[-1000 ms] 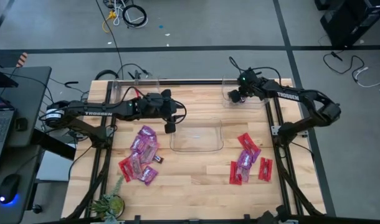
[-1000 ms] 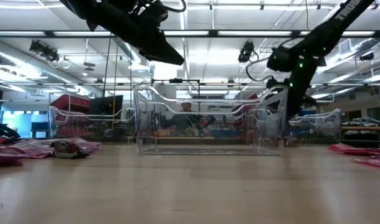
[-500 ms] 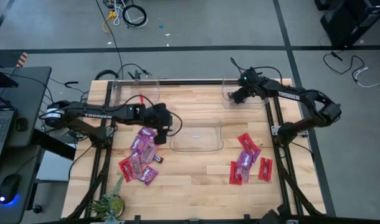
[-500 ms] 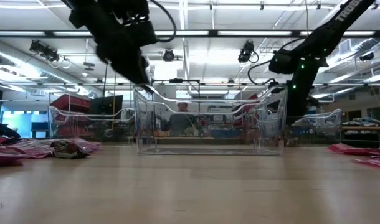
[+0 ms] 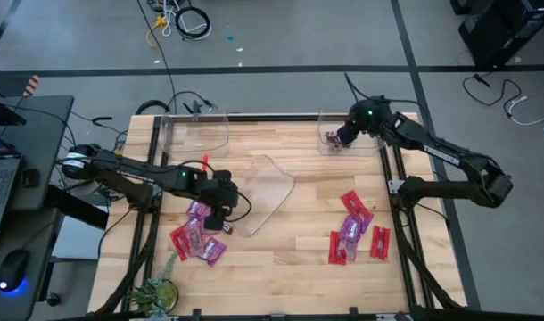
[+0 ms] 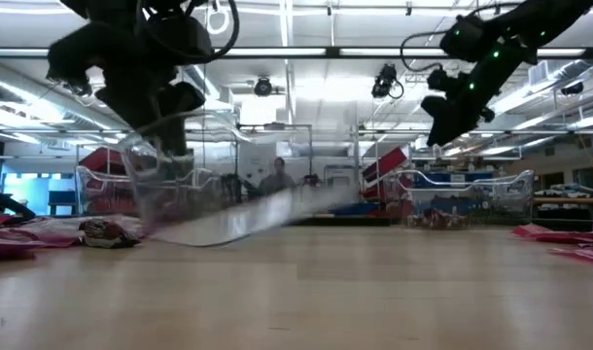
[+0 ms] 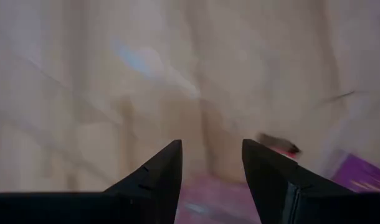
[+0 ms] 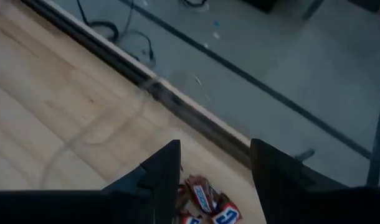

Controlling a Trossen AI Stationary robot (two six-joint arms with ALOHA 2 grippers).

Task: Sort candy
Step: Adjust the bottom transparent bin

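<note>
The left claw point(image 5: 220, 217), open, hangs over the purple and red wrapped candy point(image 5: 199, 234) beside the tilted clear plastic bin point(image 5: 265, 189); the bin seems likely to tip further. The right claw point(image 5: 342, 140) is open too.

Wooden table point(image 5: 290, 259) — candy point(image 5: 354, 230), clear bins point(image 5: 265, 189).

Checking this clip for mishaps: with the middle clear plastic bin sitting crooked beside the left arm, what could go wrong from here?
1. The clear plastic bin looks skewed and lifted on one side in the low view, close to the left gripper; it may tip or slide further.
2. That open gripper is low over the pile of purple and red candy packets, so the bin could scatter them.
3. The right gripper, open above the brown candy packets, might catch the far-right bin's wall.
</note>
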